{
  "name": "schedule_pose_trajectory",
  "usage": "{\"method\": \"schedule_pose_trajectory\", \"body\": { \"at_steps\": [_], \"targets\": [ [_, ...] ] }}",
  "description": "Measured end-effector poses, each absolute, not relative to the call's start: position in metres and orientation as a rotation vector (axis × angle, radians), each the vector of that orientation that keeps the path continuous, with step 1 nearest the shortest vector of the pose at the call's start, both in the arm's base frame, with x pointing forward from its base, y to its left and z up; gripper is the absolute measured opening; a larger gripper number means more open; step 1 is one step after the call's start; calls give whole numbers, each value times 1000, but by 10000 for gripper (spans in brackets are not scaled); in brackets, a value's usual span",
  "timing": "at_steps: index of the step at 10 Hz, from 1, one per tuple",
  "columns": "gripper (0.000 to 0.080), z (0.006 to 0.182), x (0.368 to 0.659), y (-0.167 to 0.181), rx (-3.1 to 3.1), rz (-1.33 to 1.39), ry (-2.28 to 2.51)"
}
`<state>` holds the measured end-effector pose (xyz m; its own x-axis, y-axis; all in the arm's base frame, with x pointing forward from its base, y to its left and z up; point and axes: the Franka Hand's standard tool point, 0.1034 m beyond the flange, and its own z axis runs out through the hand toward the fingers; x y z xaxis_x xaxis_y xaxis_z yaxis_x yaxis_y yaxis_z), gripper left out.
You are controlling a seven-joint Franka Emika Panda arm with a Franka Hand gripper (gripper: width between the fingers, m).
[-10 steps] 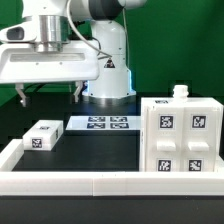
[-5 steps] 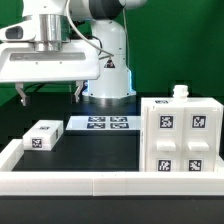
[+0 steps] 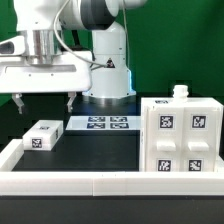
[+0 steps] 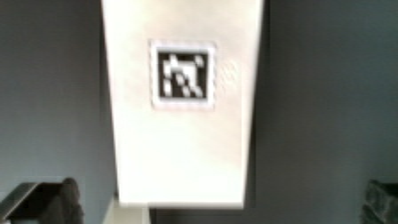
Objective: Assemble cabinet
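The dark bench [image 3: 100, 150] carries everything, fenced along its near edge by a low white border rail [image 3: 100, 183] that probably keeps loose parts from sliding off. The biggest piece is the cabinet [image 3: 180, 135], a square white box standing upright at the exterior view's right. Its tagged face is turned toward the camera, and a small knob [image 3: 181, 92] pokes up from its top. It sits well apart from the arm, which suggests it is parked as the fixed body that the other parts will be brought to. The marker board [image 3: 100, 124] lies flat near the robot's base, between the box and the loose part. That part, a small white block [image 3: 42, 135], rests flat on the exterior view's left with one tag on top. In the wrist view the same block [image 4: 183, 100] fills the middle of the frame lengthwise. The hand [image 3: 45, 102] hangs empty above it, spread wide, and its dark fingers [image 4: 45, 200] stand clear on either side of the block's long faces. This looks like alignment for a straight descent and a grasp across the narrow width.
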<state>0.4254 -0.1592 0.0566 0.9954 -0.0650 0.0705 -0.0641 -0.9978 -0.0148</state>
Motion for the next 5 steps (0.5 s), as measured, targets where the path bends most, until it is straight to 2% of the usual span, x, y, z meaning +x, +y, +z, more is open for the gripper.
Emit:
{"method": "schedule_pose_trajectory", "body": {
  "at_steps": [2,5],
  "targets": [
    [797,37,417,-165,-3140,-110,78],
    [797,21,411,-169,-3161,-133,32]
  ]
}}
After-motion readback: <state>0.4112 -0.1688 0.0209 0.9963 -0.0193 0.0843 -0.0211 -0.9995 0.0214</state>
